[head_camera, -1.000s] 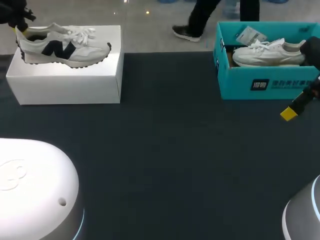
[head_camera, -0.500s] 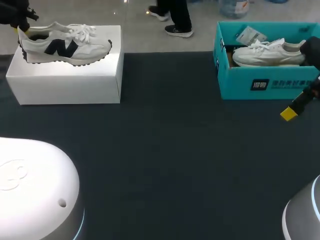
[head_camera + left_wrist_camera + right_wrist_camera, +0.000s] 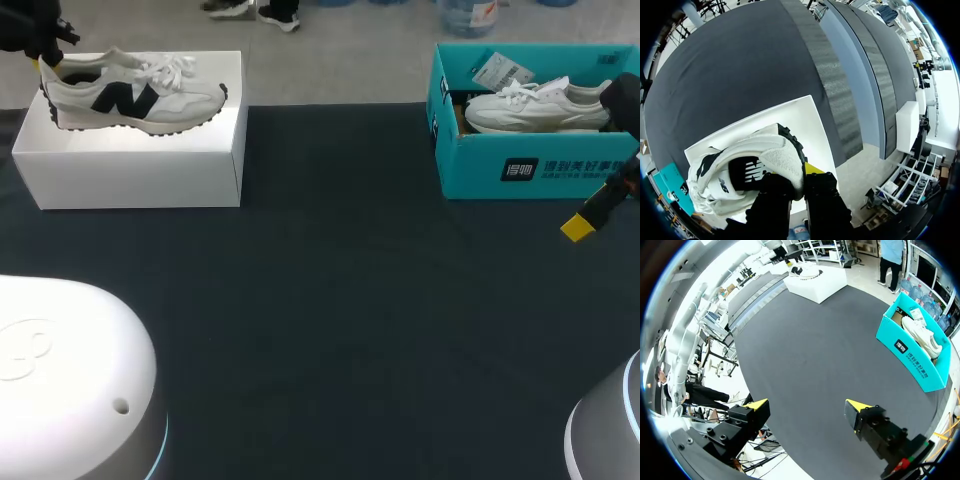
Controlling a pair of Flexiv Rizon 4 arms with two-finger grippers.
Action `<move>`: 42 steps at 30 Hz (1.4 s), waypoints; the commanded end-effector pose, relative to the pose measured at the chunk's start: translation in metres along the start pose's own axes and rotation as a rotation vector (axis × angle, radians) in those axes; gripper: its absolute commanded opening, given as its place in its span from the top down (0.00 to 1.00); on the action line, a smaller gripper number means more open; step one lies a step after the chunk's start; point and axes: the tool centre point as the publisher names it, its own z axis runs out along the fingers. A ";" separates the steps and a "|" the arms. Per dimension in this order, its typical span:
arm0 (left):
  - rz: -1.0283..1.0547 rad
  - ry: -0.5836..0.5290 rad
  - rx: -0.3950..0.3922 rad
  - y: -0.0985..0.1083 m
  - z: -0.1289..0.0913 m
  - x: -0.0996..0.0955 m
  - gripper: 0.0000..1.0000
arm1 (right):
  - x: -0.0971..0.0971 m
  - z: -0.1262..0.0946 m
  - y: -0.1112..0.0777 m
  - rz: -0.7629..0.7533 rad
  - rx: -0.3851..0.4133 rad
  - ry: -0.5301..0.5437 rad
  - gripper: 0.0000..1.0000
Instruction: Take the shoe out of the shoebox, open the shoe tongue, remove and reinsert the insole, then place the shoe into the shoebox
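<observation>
1. Two shoes are on the table (image 3: pixel 330 300). The one that matters is the white shoe (image 3: pixel 130 92) with the dark logo, right at the top of the white box (image 3: pixel 130 165).
2. Its heel is over the white box's left end and its toe points toward the right end. Can't tell if the sole is resting on the box or held just off it.
3. Left tool (image 3: pixel 45 55) is at that left end, clenched on the shoe's heel. In the left wrist view (image 3: pixel 799 180), one finger is tucked inside the heel collar and the other presses the outside. The shoe (image 3: pixel 747 170) bulges ahead of it, over the white box (image 3: pixel 805 120).
4. Right tool (image 3: pixel 580 225) is well apart from the white box, way over on the table's other side. In the right wrist view (image 3: pixel 807 412) its fingers are spread wide with nothing between them.
5. Also far to the right of the white box is a teal box (image 3: pixel 530 170). It holds a second shoe (image 3: pixel 535 105) and a paper tag (image 3: pixel 500 70).
</observation>
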 end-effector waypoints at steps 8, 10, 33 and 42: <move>0.009 -0.014 0.010 0.001 0.041 0.001 1.00 | -0.001 0.000 0.002 0.002 0.005 0.002 0.00; 0.007 -0.025 0.011 0.001 0.048 0.000 1.00 | -0.001 0.000 0.002 0.002 0.005 0.002 0.00; 0.056 -0.048 0.017 -0.003 0.099 -0.012 1.00 | -0.001 0.000 0.002 0.002 0.005 0.002 0.00; 0.077 -0.047 0.037 -0.008 0.130 -0.018 1.00 | -0.001 0.000 0.002 0.002 0.005 0.002 0.00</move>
